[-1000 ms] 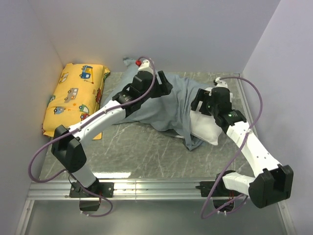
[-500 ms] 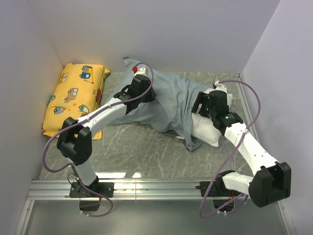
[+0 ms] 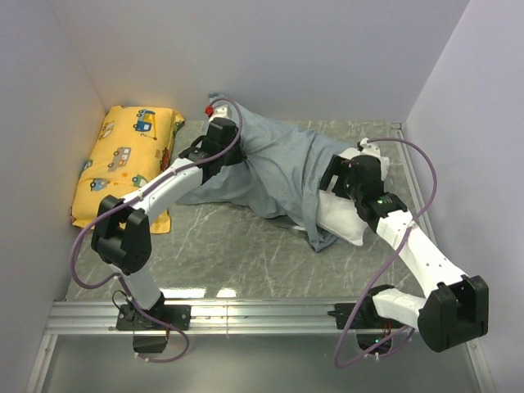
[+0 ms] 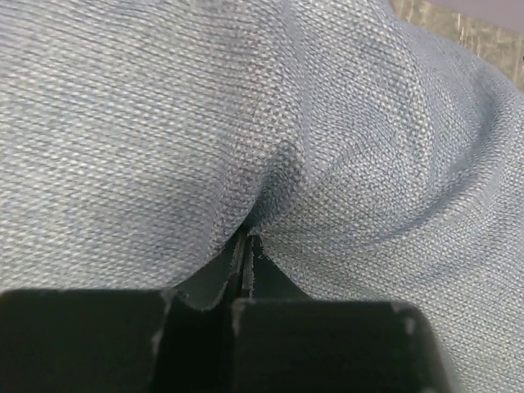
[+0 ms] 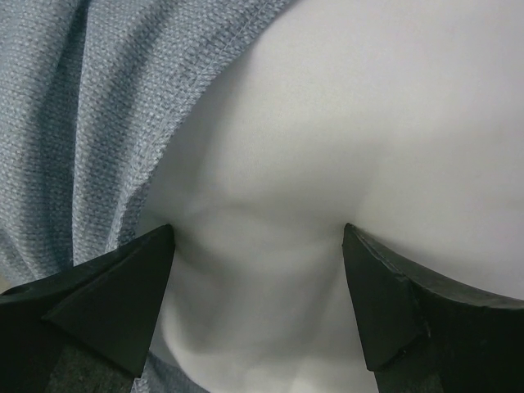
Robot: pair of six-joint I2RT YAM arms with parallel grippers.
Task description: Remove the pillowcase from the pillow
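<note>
Far back on the table point(image 3: 221, 246), close to the rear wall, my left claw point(image 4: 248, 244) is clenched on a pinch of the pillowcase point(image 3: 274, 164). Its two black fingers point(image 4: 319, 344) sit pressed together, and a ridge of grey-blue weave is squeezed up between them. Cloth fills nearly all of that wrist's view, with only a sliver of the marbled tabletop in the top right corner.

From above, the pillowcase lies spread in a slant. It runs from my left claw at the far left down toward the right front, where a loose end trails onto the table. It is rumpled, with long folds running along its length.

The pillow point(image 3: 342, 219) shows only at its right end — a plump white bulge poking out from under the cloth, just below my right wrist. My right claw point(image 5: 258, 233) is spread wide and grasps nothing. Both fingertips point(image 5: 123, 286) push into the bare white pillow, which swells up between them with a faint crease. The pillowcase hem runs just to the left of that spot, draped over the pillow's shoulder.

Against the left wall lies a yellow cushion point(image 3: 127, 160) printed with cartoon vehicles, well apart from the pillow — my left forearm passes beside its right edge.
</note>
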